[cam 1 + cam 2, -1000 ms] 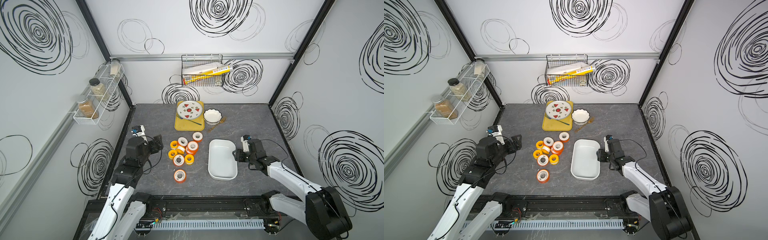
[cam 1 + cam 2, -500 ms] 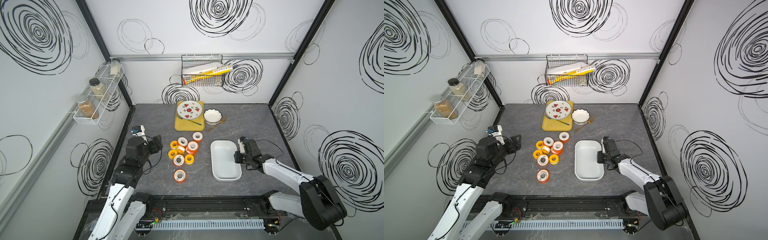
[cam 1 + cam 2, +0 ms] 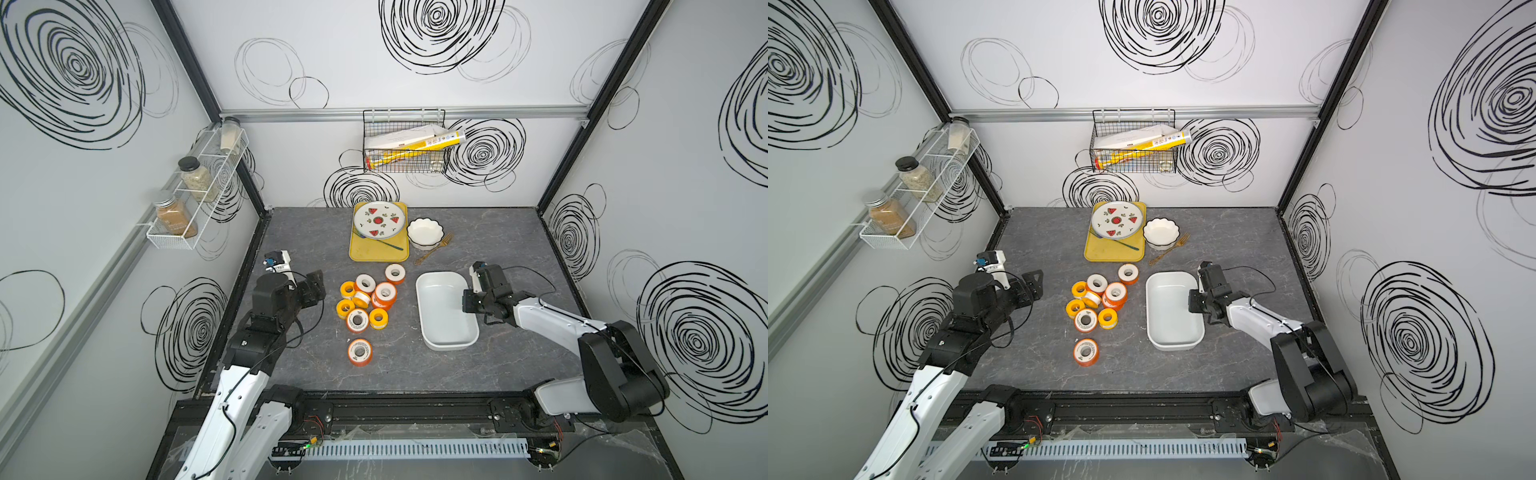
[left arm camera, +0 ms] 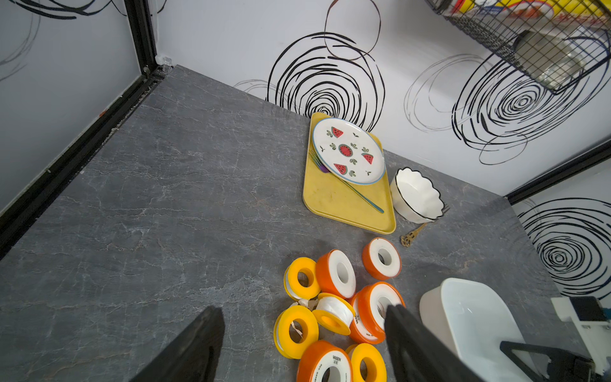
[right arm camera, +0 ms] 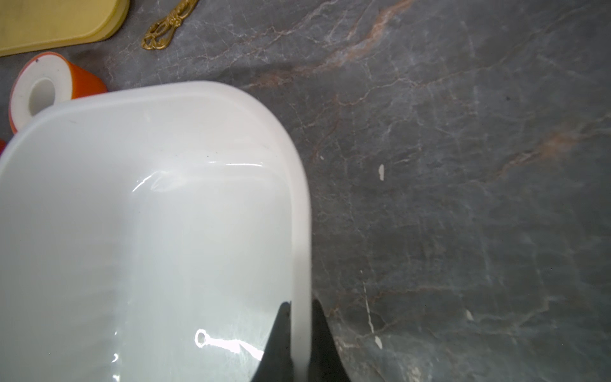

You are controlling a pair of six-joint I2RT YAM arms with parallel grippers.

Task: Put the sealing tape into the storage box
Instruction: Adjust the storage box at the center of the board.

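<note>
**Right fingers clamp the box wall; the spools lie ahead of the open left fingers**

The right gripper (image 5: 301,302) is closed on the long side wall of the storage box (image 5: 198,89), with one finger inside the tub and the other outside, the rim pinched between them. The box holds nothing. In a top view, its long axis runs crosswise to the reach of the right gripper (image 3: 471,301), so the far long wall faces the spools.

The left gripper (image 4: 304,309) hangs above the table with its jaws spread wide and nothing between them. The sealing tape (image 3: 365,301) lies on the table just ahead of those fingers, between them and the storage box (image 3: 432,274). Most spools sit bunched and touching. One spool (image 3: 395,273) lies at the cluster's far edge, near the box corner, and a lone spool (image 3: 360,351) lies apart on the near side. Several lie flat with the centre hole up, while a few in the bunch lean on their neighbours.

The left arm is clearly the nearer one to the tape, and the right is occupied. The pick probably falls to the left, reaching forward and down, with the box just beyond the cluster along the same line.
</note>
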